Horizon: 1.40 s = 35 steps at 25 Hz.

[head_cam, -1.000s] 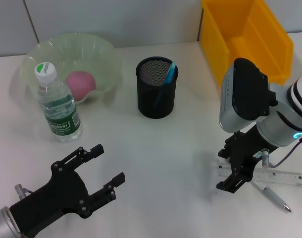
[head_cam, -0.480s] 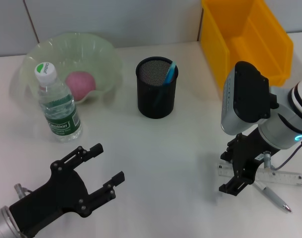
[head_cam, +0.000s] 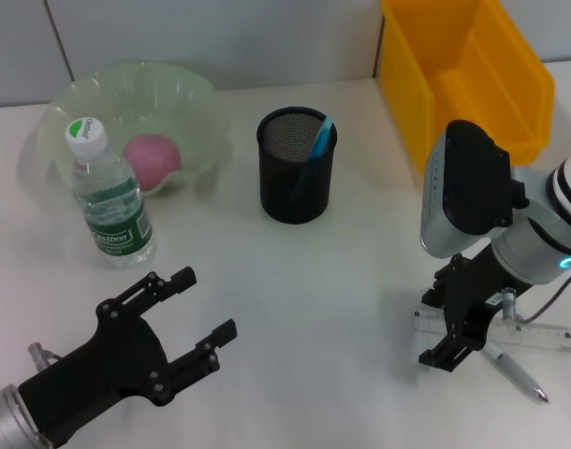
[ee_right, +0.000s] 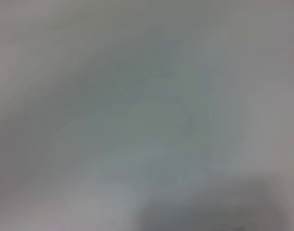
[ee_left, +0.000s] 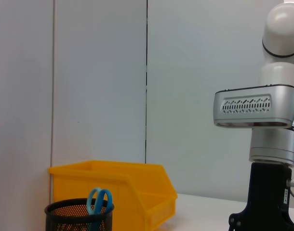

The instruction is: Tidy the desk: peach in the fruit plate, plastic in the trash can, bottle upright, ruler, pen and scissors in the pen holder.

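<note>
Ruler (head_cam: 538, 335) lies flat on the white desk (head_cam: 360, 281) at the robot's right, with the pen (head_cam: 516, 372) just beside it on the near side, tip pointing toward the near right. The right gripper (head_cam: 451, 339) is lowered onto the ruler's left end, its black fingers pointing down at the desk; they are spread wide, as the head view shows, though the right wrist view shows only a grey blur. The left gripper (head_cam: 194, 311) hovers low over the near left of the desk, jaws spread wide and holding nothing.

Near the middle stands the black mesh holder (head_cam: 296, 165), and blue scissors (head_cam: 318, 140) lean inside it against its right rim; the left wrist view shows their handles (ee_left: 99, 201) poking above the rim. The peach (head_cam: 152, 159) sits in the pale green plate (head_cam: 187, 98) at the far left. The bottle (head_cam: 110, 201) stands upright just in front of the plate, cap on. The yellow bin (head_cam: 463, 75) stands at the far right.
</note>
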Each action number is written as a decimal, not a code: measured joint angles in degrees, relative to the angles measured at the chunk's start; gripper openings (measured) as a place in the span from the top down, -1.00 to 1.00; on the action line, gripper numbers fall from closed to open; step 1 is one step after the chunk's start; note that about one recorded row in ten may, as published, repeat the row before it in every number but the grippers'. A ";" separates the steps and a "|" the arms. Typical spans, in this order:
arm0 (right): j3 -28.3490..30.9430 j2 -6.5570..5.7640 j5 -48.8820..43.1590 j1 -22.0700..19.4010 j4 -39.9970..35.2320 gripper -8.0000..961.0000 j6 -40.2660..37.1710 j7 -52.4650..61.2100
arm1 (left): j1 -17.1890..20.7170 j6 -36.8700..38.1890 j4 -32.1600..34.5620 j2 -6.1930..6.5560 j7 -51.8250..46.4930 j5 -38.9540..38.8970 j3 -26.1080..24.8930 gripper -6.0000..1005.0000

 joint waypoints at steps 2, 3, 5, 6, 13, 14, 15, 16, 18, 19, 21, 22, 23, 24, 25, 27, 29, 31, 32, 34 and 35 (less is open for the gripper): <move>0.00 0.03 -0.01 -0.10 0.01 -0.69 0.05 -0.05 | -0.03 0.01 0.00 0.00 0.00 0.01 -0.01 -0.47; 0.00 0.05 -0.01 -0.13 0.01 -0.69 0.08 -0.05 | -0.15 0.01 0.00 0.00 0.00 0.07 -0.02 -0.47; 0.07 0.07 -0.01 -0.14 0.03 -0.69 0.12 -0.04 | -0.17 0.02 0.11 0.00 0.00 0.14 -0.02 -0.47; 0.24 0.08 -0.01 -0.10 0.07 -0.66 0.16 0.15 | -0.17 0.02 0.11 0.00 0.00 0.14 -0.02 -0.47; 0.42 0.04 -0.01 0.16 0.52 -0.38 0.57 0.74 | -0.19 0.09 0.27 -0.06 0.00 0.21 -0.02 -0.47; 0.33 0.03 -0.01 0.24 0.75 -0.33 0.57 0.74 | -0.20 0.09 0.29 -0.06 0.00 0.21 -0.02 -0.47; 0.27 0.02 -0.01 0.33 0.94 -0.29 0.60 0.75 | -0.22 0.09 0.30 -0.07 0.00 0.21 -0.02 -0.47; 0.24 0.02 -0.01 0.36 1.06 -0.25 0.62 0.75 | -0.22 0.09 0.30 -0.07 0.00 0.21 -0.02 -0.47; 0.20 0.01 -0.01 0.43 1.17 -0.16 0.64 0.76 | -0.28 0.09 0.28 -0.09 0.01 0.21 -0.02 -0.47; 0.17 0.00 -0.01 0.44 1.19 -0.16 0.65 0.76 | -0.27 0.09 0.28 -0.09 0.01 0.21 -0.02 -0.47; 0.13 -0.01 -0.26 0.45 1.18 -0.16 0.65 0.78 | -0.28 0.09 0.27 -0.09 0.02 0.21 -0.02 -0.47; 0.10 -0.01 -0.64 0.47 1.09 -0.16 0.65 0.79 | -0.28 0.09 0.25 -0.09 0.03 0.21 -0.02 -0.47; 0.09 -0.01 -0.89 0.49 1.03 -0.17 0.65 0.81 | -0.30 0.09 0.22 -0.09 0.03 0.21 -0.02 -0.47; 0.08 0.02 -1.20 0.62 1.05 -0.17 0.65 0.83 | -0.30 0.09 0.22 -0.09 0.03 0.21 -0.02 -0.47; 0.08 0.04 -1.36 0.81 1.20 -0.16 0.64 0.92 | -0.33 0.09 0.19 -0.09 0.03 0.19 -0.02 -0.47; 0.07 0.05 -1.47 1.23 1.74 -0.13 0.60 1.14 | -0.39 0.09 0.06 -0.13 0.03 0.06 -0.02 -0.47; 0.13 0.03 -1.50 1.55 2.18 -0.07 0.62 1.34 | -0.44 0.09 -0.01 -0.17 0.03 -0.03 -0.02 -0.47; 0.37 0.02 -1.51 1.71 2.16 0.02 0.58 1.40 | -0.49 0.09 -0.01 -0.19 0.03 -0.05 -0.02 -0.47; 0.45 0.01 -1.51 1.78 1.96 0.06 0.45 1.44 | -0.52 0.09 0.05 -0.19 0.03 0.00 -0.02 -0.47; 0.56 0.00 -1.51 1.88 1.74 0.16 0.22 1.53 | -0.53 0.08 0.09 -0.19 0.03 0.11 -0.02 -0.47; 0.58 0.00 -1.51 1.90 1.74 0.20 0.22 1.62 | -0.53 0.08 0.09 -0.19 0.03 0.11 -0.02 -0.47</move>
